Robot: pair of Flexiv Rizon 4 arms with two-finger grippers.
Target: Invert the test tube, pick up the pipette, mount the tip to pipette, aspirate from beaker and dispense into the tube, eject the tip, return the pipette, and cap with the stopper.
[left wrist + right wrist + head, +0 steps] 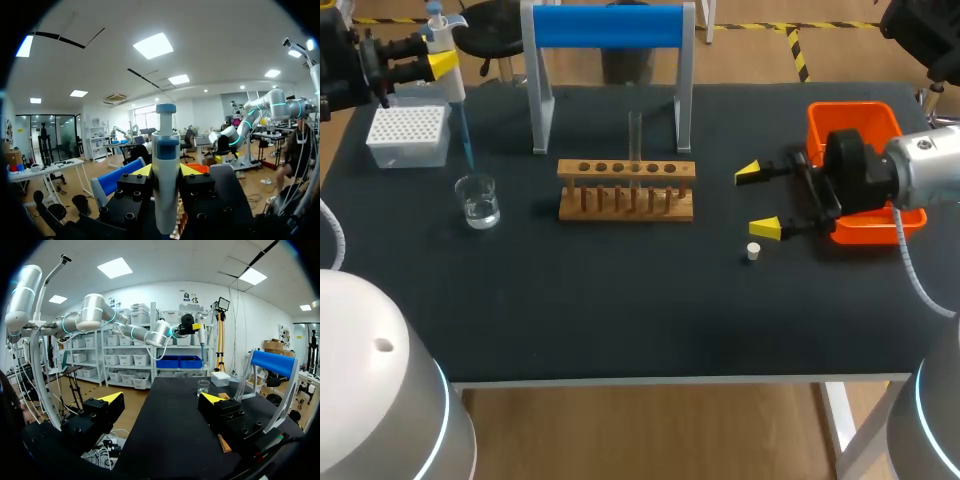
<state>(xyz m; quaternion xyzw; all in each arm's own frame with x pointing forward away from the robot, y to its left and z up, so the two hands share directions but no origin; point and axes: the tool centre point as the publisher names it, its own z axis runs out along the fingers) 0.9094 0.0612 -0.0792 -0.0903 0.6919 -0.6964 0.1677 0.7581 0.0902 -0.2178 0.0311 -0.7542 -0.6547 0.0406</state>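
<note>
Two arms show in the head view: at the far left, my left end effector pinches the pipette upright, its blue tip pointing down at the mouth of the beaker, which holds clear liquid and stands near the white tip box. The test tube stands upright in the wooden rack at the middle of the desk, and the white stopper lies right of it, just near of my right end effector, whose fingers are spread with nothing between them, in front of the orange bin. In the left wrist view, the pipette sits clamped between the fingers of the left end effector. In the right wrist view, the right end effector gapes wide over bare desk, with the beaker far ahead. I judge the tip mounted and aspiration in hand; the next move calls for a straight descent into the liquid, clear of the glass wall.
</note>
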